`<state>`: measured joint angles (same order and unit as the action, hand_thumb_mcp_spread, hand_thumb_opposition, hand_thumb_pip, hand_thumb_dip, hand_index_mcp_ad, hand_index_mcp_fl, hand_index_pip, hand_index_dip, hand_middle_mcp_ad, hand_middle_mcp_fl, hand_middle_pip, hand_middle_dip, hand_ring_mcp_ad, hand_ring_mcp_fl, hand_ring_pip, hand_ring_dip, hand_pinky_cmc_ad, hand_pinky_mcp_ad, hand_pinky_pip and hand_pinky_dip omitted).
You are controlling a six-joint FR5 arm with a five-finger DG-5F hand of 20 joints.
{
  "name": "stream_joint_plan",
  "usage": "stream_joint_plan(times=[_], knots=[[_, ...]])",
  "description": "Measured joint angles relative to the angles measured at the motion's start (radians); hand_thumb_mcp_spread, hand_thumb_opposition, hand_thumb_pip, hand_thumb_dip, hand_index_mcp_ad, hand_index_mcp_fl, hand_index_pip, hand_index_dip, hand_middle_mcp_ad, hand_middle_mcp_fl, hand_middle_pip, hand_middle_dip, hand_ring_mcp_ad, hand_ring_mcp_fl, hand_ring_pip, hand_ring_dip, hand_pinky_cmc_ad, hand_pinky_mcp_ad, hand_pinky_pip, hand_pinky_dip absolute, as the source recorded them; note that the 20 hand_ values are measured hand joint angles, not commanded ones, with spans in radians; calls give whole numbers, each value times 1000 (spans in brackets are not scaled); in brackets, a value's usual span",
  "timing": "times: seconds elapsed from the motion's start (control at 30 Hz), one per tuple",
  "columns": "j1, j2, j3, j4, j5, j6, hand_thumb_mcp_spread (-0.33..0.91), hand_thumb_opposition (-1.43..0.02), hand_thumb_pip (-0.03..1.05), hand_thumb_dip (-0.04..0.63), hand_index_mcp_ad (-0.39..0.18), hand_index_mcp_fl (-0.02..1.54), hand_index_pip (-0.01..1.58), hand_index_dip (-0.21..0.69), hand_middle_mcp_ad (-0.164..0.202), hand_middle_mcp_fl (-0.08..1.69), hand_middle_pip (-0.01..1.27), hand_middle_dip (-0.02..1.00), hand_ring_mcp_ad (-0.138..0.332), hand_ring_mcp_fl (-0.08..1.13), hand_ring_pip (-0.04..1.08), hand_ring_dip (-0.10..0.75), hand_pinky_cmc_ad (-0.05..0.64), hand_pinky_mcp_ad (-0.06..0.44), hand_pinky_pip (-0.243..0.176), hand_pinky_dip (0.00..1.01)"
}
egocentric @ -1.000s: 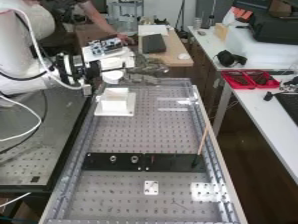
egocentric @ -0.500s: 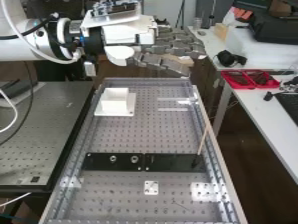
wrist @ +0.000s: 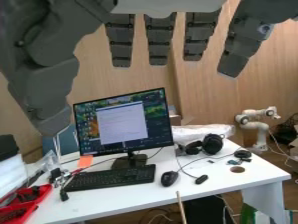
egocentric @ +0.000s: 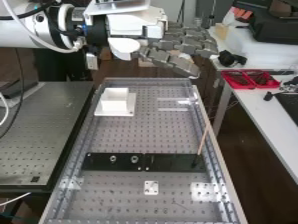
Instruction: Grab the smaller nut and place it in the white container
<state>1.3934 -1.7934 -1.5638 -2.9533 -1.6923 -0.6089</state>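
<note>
The hand (egocentric: 175,62), straight-fingered and empty, has the white container (egocentric: 115,105) below it, but I cannot tell where the smaller nut is, nor whether its placing is done or left.

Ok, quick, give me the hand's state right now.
Hand: open, fingers extended, holding nothing, up above the far end of the bench.

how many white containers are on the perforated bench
1. The white container stands toward the far end of the bench, at the left in the high view, on a flat white base.
</note>
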Motion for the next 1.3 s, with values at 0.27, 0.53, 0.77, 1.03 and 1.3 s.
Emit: stream_joint_plan(times=[0.27, 0.53, 0.77, 1.03, 1.3], knots=[[3, 4, -3, -15, 5, 8, 213, -726, 674, 150, -124, 133, 101, 202, 58, -7, 129, 222, 143, -2, 73, 86, 393, 295, -94, 311], [2, 11, -17, -8, 11, 14, 213, -726, 674, 150, -124, 131, 101, 202, 58, -10, 129, 222, 147, -2, 73, 86, 393, 295, -94, 307], [-2, 12, -20, -10, 11, 12, 213, -726, 674, 150, -124, 131, 101, 202, 58, -7, 129, 222, 143, -2, 73, 86, 393, 295, -94, 300], [-7, 13, -23, -10, -3, 13, 211, -726, 675, 150, -124, 134, 103, 208, 58, -7, 129, 222, 143, -2, 73, 86, 417, 295, -96, 284], [-9, 26, -30, -21, -8, 2, 208, -726, 679, 150, -124, 134, 103, 208, 58, -10, 129, 222, 143, -2, 73, 86, 417, 295, -98, 284]])
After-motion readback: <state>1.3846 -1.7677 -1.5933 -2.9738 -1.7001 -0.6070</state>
